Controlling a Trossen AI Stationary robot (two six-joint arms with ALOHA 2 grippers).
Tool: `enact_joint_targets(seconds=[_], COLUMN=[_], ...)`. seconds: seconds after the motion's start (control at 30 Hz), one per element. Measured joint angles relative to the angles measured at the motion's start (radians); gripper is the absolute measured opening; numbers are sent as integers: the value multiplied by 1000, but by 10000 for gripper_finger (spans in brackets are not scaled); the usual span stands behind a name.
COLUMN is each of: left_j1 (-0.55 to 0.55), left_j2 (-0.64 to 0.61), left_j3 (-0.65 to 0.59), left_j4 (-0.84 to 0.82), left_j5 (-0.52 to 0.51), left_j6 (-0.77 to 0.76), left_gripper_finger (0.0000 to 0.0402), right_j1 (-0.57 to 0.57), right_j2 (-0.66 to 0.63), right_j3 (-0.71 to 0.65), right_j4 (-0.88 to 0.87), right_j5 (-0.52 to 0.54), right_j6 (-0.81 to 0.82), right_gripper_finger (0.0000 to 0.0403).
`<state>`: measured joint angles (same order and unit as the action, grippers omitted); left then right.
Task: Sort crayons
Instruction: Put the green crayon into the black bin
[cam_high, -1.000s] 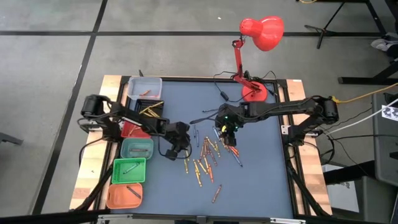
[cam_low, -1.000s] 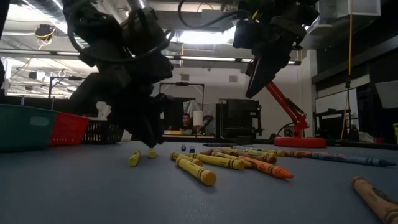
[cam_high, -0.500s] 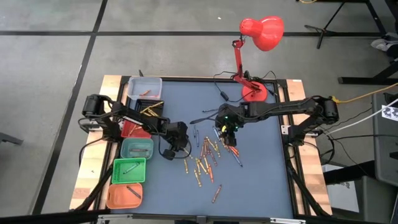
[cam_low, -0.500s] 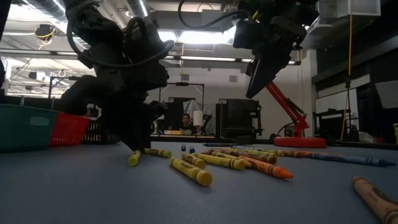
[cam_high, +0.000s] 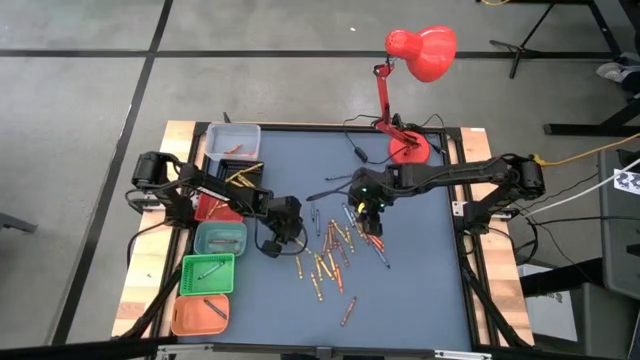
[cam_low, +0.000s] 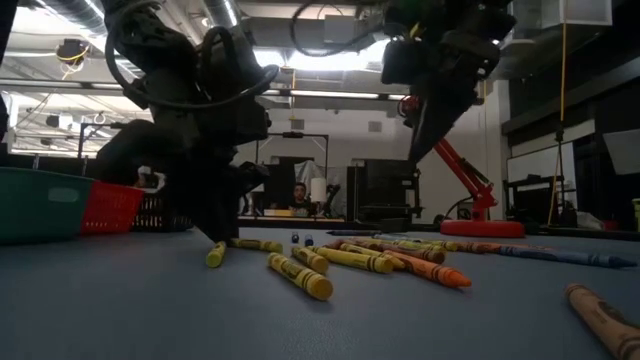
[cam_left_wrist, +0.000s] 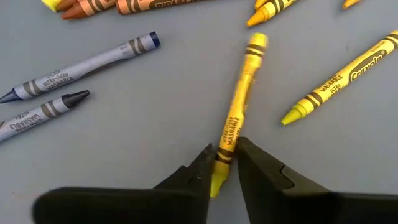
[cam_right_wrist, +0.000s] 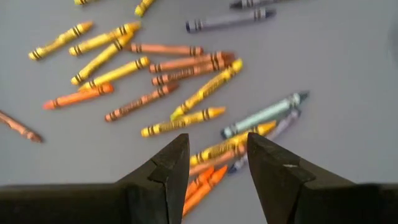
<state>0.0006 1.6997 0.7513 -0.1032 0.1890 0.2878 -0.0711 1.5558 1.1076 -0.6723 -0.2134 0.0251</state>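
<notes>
My bench is a wide blue-grey top on a wooden frame, with a red lamp standing at its far edge. Down its left side runs a row of small bins: grey, black, red, teal, green and orange, several with a stick or two inside.

The crayons lie loose in a scatter at the middle of the bench, mostly yellow and orange, with a few blue, grey and dark ones along the far side of the heap.

My left jaws are down at the near-left edge of that scatter, closing around the tip end of a yellow crayon whose other end points away across the bench; two grey-blue crayons lie just beside it.

My right jaws hang part open above the far side of the pile, gripping nothing.
</notes>
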Motion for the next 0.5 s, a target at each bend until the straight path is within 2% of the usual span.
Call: enact_joint_targets(seconds=[0.2, 0.37, 0.5], left_j1=[0, 0, 2], left_j2=[-1, -14, -40], left_j3=[0, 4, 59], left_j4=[-1, -14, -97], left_j5=[-6, -17, -66], left_j6=[0, 0, -2], left_gripper_finger=[8, 9, 6], right_j1=[39, 117, 179], right_j2=[-1, -3, -3], right_j3=[-39, -78, -87], right_j4=[-38, -51, -60], right_j5=[11, 23, 48], right_j6=[53, 95, 130], right_gripper_finger=[159, 159, 159])
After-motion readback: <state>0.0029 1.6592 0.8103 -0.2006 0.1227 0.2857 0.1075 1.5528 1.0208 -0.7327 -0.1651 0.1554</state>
